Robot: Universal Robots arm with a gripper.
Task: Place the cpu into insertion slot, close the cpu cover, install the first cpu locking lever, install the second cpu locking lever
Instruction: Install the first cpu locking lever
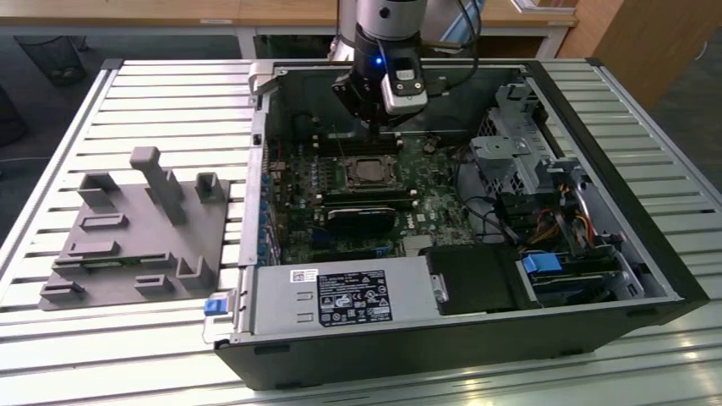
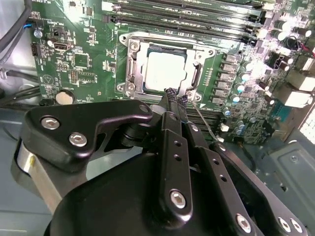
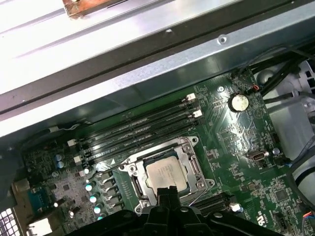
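Plainly, the cpu [image 2: 165,69] already sat in the slot [image 2: 142,66], a little above the middle of the exterior view, inside the open case [image 1: 451,355] on the slatted worktop [image 1: 135,85]. The cover [image 2: 132,73] lay flat around it, its square window framing the silver top, so I took the work to be at the levers.

In the second wrist view the hand [image 2: 172,96] hung right at the edge of the socket, its fingers drawn together with nothing that I could see between them. A thin wire lever [image 2: 203,120] ran out from the socket corner just beside the tips. I could not tell whether they touched it.

To my eye, the job called for a slow, steady push with the joined tips set square on the wire. So slim and springy a rod looked likely to slide off a narrow tip if pressed at a slant. The push seemed best placed near the lever's free end, where it would give most easily, and guided sideways enough to tuck under its catch. The memory slots [image 2: 187,17] and the row of small parts on the board [image 2: 74,64] stood close by, so any slip risked a knock. The cover also needed to lie flat while the wire was loaded.
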